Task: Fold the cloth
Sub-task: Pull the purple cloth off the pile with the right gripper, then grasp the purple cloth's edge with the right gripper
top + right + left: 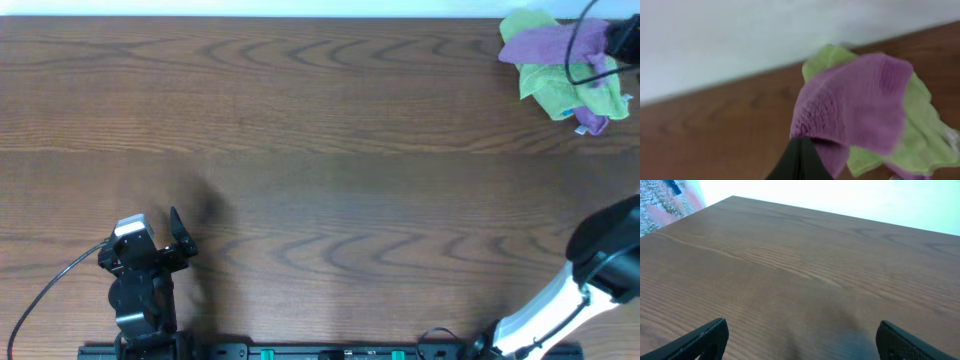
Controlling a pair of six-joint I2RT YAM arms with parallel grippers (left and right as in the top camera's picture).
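Note:
The cloth (555, 62) is a crumpled purple and lime-green bundle at the far right corner of the wooden table. My right gripper (610, 40) is at that corner and is shut on a purple fold of the cloth (855, 105); its black fingers (801, 150) are pressed together with the fabric draped over them. My left gripper (178, 235) is near the front left, far from the cloth, open and empty, its two fingertips (800, 340) wide apart over bare wood.
The wooden table (320, 170) stretches between the two arms. A black cable (50, 290) trails from the left arm. The right arm's white link (545, 310) crosses the front right corner. The table's far edge (300, 17) borders a white surface.

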